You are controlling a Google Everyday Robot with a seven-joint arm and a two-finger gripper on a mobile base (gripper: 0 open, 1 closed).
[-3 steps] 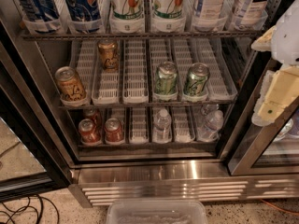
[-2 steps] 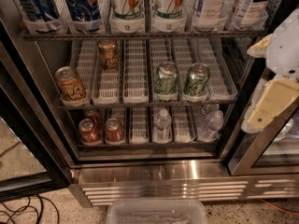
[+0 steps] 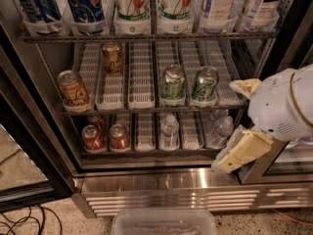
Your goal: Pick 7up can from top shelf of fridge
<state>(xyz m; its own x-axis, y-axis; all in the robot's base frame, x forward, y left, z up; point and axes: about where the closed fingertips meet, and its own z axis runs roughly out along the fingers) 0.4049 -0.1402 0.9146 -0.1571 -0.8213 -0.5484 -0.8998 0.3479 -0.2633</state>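
White-silver with green lettering and a red dot, one 7up can [image 3: 132, 4] stands upright at the front of its lane on the top shelf [image 3: 146, 36], and a second 7up can [image 3: 175, 3] stands just beside it on the right; the tops of both are cut off by the picture's edge. Left of them on the same rack are two blue Pepsi cans [image 3: 85, 4], and to the right two pale tall cans [image 3: 217, 4]. On the rack below sit two brown cans [image 3: 72, 88] at the left and two short green cans [image 3: 173, 82] side by side near the middle. The lowest rack holds two red cans [image 3: 119, 136] and water bottles [image 3: 169, 131]. All this is inside the fridge [image 3: 146, 180], above its louvred steel grille [image 3: 171, 199]. The gripper [image 3: 230, 124] hangs at the right, low before the door frame, level with the two lower racks and well apart from the 7up cans; its cream fingers [image 3: 242, 151] are spread wide with nothing between them. A clear plastic bin [image 3: 164, 222] lies on the floor in front.
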